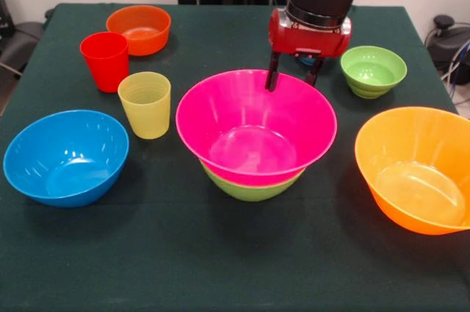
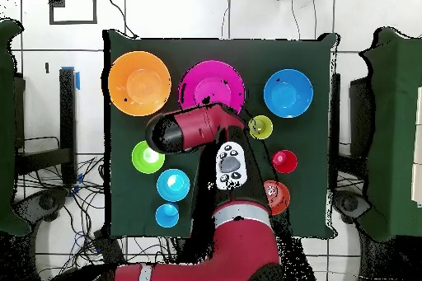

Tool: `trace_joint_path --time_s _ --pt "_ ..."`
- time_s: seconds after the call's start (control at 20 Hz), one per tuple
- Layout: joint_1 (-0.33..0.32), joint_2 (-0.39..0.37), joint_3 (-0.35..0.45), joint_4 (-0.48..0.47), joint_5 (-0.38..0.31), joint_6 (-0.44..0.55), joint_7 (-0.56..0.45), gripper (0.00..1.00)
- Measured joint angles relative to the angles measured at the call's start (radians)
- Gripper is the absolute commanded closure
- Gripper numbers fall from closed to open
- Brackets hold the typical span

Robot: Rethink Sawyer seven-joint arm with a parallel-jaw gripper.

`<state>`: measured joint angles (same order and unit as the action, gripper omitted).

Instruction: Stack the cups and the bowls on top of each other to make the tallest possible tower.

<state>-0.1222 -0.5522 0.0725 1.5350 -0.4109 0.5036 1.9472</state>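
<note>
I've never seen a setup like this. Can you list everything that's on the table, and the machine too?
Large bowls: two; pink bowl mid-table, nested in a green one; yellow-orange bowl alone beside it.
Medium bowls: two; green bowl under the pink one; blue bowl on the opposite side.
Small bowls: three; small orange bowl and small green bowl towards the robot's edge; small blue bowl beside the arm.
Cups: three; red cup and yellow cup side by side; light blue cup next to the small blue bowl.
Table: one, dark green.
Arm: one, red and black.
Gripper: one, open, over the pink bowl's far rim.
</note>
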Motion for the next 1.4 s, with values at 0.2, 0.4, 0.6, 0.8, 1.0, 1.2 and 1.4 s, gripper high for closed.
trace_joint_path --time_s 0.2,0.4,0.6,0.8,1.0,1.2,1.4 --pt "0.001 -0.009 -0.005 0.059 0.000 -0.104 0.000 0.00" --pt "0.001 -0.014 -0.008 0.097 0.000 -0.170 0.000 0.00" --pt "0.001 -0.025 -0.011 0.128 0.000 -0.191 0.000 0.00" --pt "0.001 -0.039 -0.011 0.139 0.000 -0.191 0.000 0.00" --pt "0.001 -0.062 -0.011 0.138 0.000 -0.183 0.000 0.00" --pt "0.001 -0.081 -0.011 0.138 0.000 -0.169 0.000 0.00" --pt "0.001 -0.098 -0.011 0.138 0.000 -0.150 0.000 0.00"
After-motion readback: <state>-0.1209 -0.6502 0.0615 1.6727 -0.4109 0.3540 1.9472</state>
